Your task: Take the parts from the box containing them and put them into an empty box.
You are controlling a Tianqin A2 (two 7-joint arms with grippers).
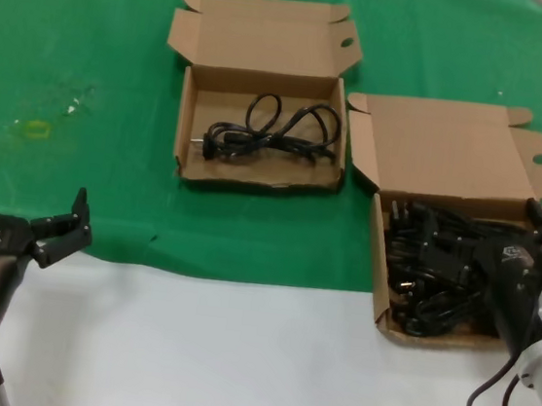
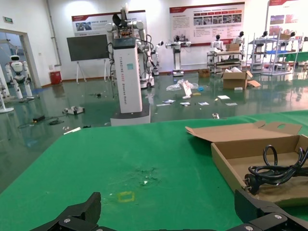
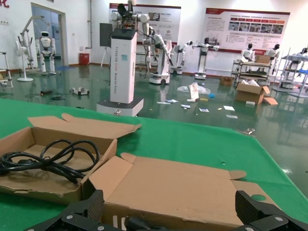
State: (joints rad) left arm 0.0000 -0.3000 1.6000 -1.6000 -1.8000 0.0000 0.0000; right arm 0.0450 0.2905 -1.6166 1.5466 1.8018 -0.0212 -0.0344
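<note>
Cords: black rubber-sheathed, thin, looped and tangled in a heap with moulded plugs, filling the right box, a shallow brown corrugated carton at the surface's front right. Its hinged lid lies folded back flat, tuck flaps out, one oval hole near a corner.

Left box, near-twin carton, sits further back and left on the green cloth, right up against the right box's lid. Lid open and back, same oval hole. Inside lies a single cord, a loose coil with a plug at the left end.

Right end effector, black, matte, is down over the right box's near-right part, above the tangle; fingers spread apart, nothing visibly gripped. Left end effector hovers at the front left, at the cloth's edge by the white surface, fingers splayed, empty.
</note>
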